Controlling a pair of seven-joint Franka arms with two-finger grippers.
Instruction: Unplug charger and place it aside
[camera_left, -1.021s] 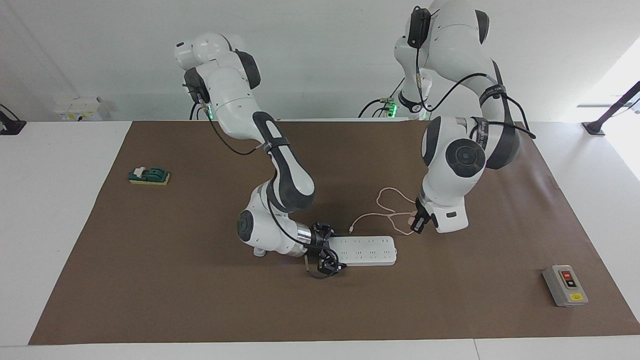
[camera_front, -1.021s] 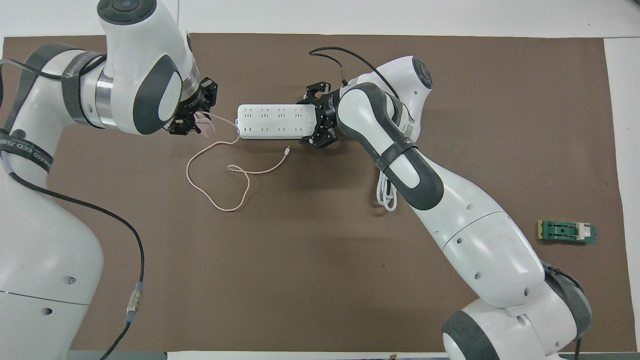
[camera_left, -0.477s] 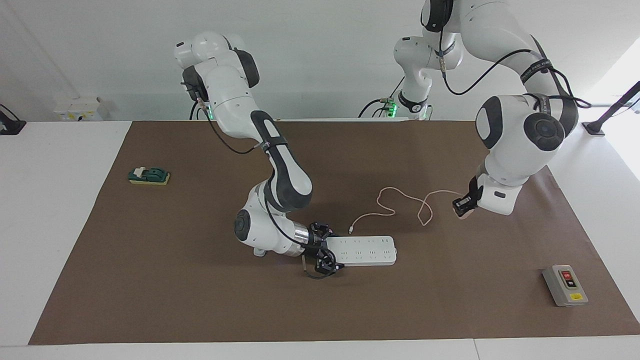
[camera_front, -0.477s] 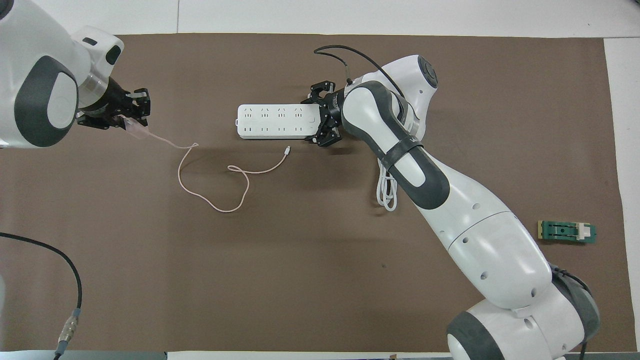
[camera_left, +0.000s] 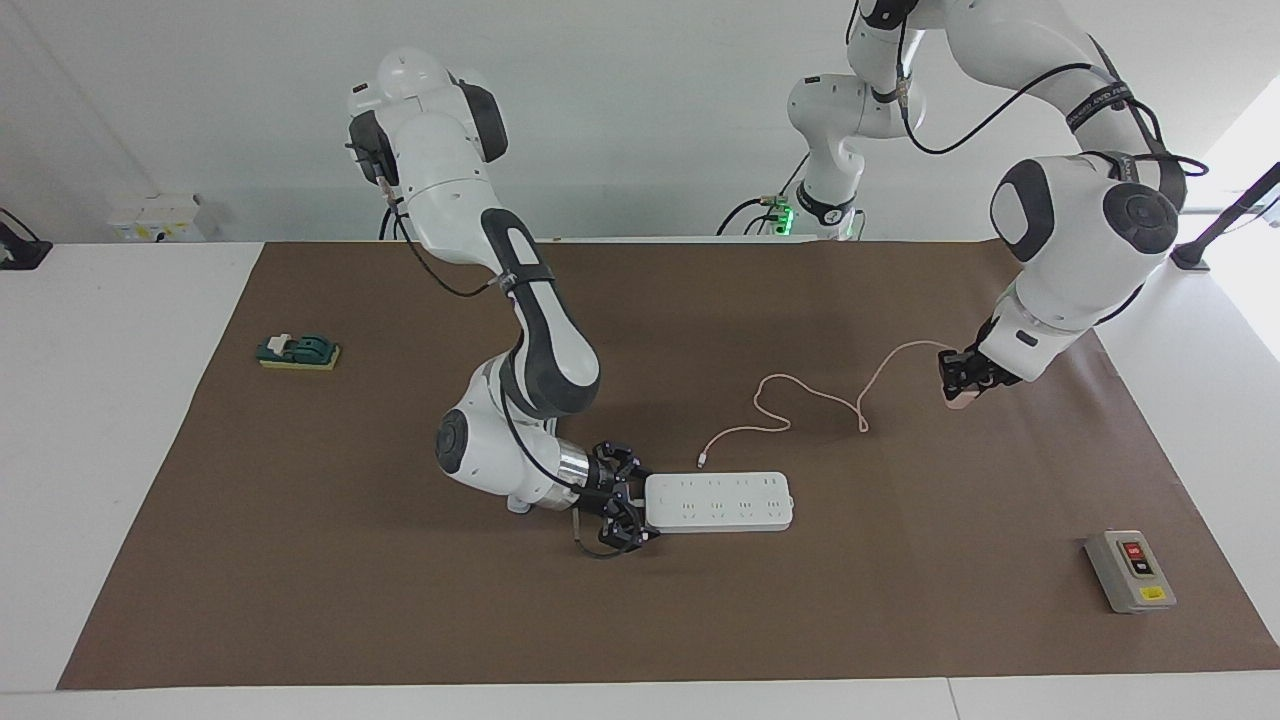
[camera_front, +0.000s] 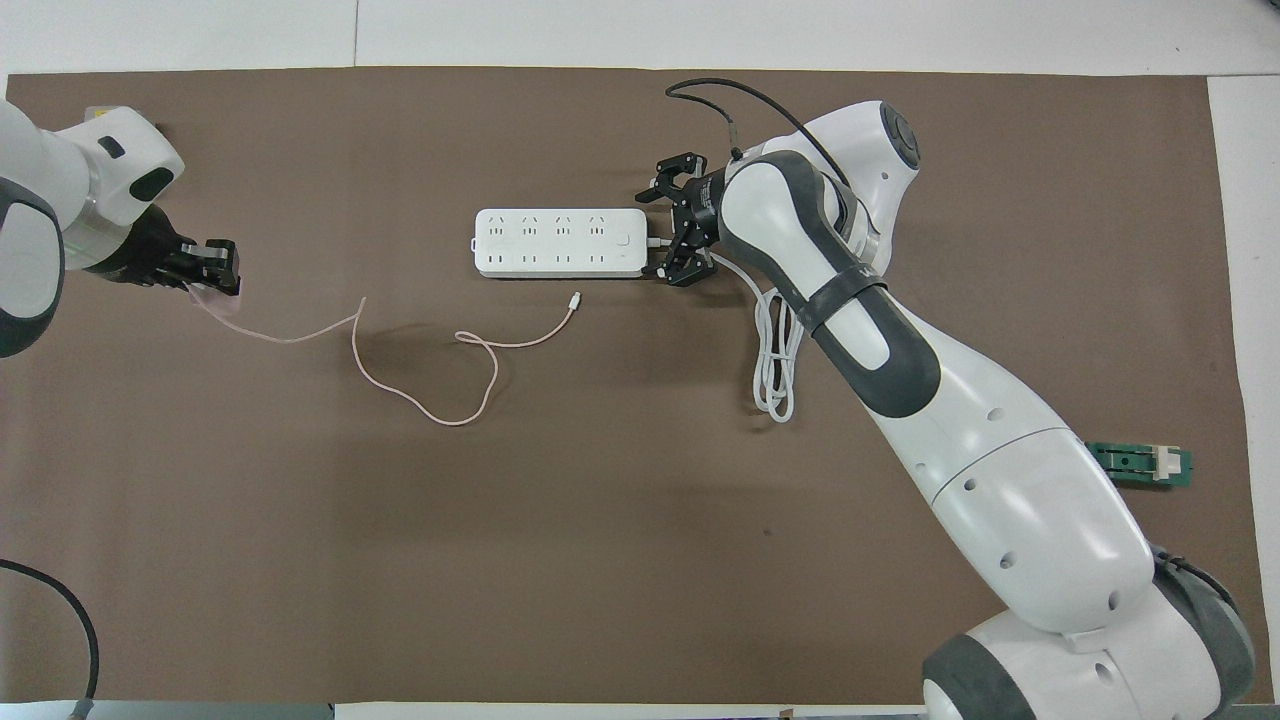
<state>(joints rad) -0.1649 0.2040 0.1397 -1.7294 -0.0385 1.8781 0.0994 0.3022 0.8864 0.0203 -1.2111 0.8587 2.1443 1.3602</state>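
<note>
Nearest the robots, my left gripper (camera_left: 966, 385) has its fingers clamped on the charger (camera_left: 962, 397), unplugged, above the bench (camera_left: 300, 560) toward the left arm's end. Its pink cable (camera_left: 800, 400) trails limp: light, so I grip the rigid cube. Farther out, my right gripper (camera_left: 622, 510), fingers spread, sits at the power strip (camera_left: 720, 501).
</note>
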